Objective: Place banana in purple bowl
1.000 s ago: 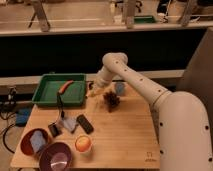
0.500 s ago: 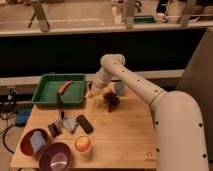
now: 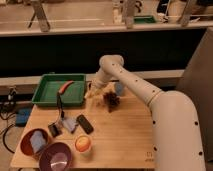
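Banana [image 3: 93, 94] lies at the clenched hand [image 3: 96, 91], just right of the green tray [image 3: 50, 92]; purple bowl [image 3: 55, 156] well apart.

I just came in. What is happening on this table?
The robot's arm reaches to the far side of the table, beside the green tray. Its gripper is shut, apparently on the banana. The purple bowl stands at the near left corner, and the banana is not in it yet.
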`<state>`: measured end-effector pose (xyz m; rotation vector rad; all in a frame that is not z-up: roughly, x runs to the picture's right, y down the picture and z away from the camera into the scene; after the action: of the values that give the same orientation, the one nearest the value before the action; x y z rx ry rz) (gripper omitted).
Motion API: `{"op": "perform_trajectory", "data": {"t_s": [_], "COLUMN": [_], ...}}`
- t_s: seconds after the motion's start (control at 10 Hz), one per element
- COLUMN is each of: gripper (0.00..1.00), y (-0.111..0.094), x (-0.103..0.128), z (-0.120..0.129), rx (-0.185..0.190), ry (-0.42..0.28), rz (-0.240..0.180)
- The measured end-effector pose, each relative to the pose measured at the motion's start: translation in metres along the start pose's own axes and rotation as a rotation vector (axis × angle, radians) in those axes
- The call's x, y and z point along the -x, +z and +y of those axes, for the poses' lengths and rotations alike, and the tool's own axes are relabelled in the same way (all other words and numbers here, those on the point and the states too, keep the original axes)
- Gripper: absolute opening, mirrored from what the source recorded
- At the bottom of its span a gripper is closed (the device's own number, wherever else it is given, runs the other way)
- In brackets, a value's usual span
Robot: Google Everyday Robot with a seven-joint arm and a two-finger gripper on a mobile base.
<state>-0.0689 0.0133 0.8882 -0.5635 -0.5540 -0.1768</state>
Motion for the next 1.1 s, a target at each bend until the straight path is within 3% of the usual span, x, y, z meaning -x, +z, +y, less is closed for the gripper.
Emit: {"op": "perform_trajectory", "data": {"t_s": [0.3,0.7,1.1], "gripper": [0.01,0.01,0.01], "y": [0.002,-0.003,-0.003], "x": [0.007,0.043,0.067], "z": [0.002,0.040,0.059], "rx": [0.006,0.018,0.033], "ry": [-0.021,-0.079,-0.120], "rz": [-0.019,-0.064,-0.103]}}
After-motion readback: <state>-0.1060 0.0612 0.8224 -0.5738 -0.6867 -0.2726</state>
